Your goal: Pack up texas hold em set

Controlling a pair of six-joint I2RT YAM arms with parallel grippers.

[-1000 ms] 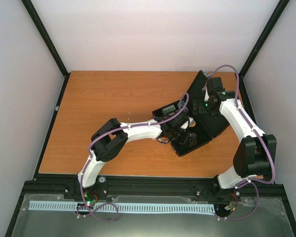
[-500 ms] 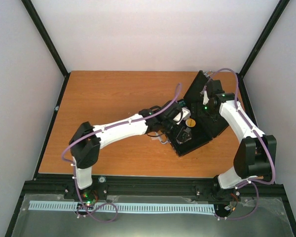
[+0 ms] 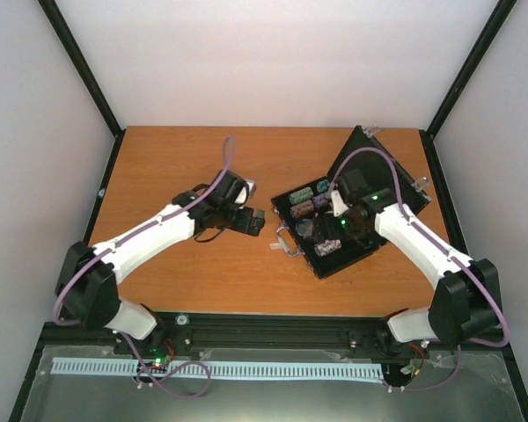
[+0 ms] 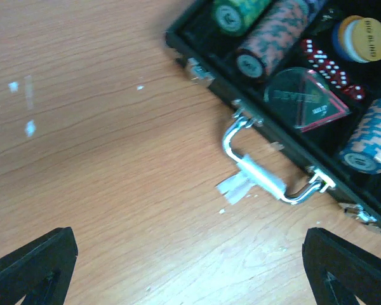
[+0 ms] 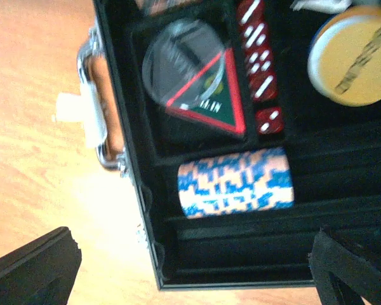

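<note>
White walls enclose an orange wooden table (image 3: 185, 272). Right of centre sits the black case (image 3: 343, 261), lid up. The left tool (image 3: 253, 221) gapes empty over wood, and the right tool (image 5: 193, 267) gapes empty over the case.

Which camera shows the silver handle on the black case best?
The left wrist view: the handle lies whole and sharp near mid-frame. The right wrist view shows it blurred at its left edge; the top view, only a tiny loop.

Round disc (image 4: 359, 39): "BLIND" legible (other lettering too blurred to read).
</note>
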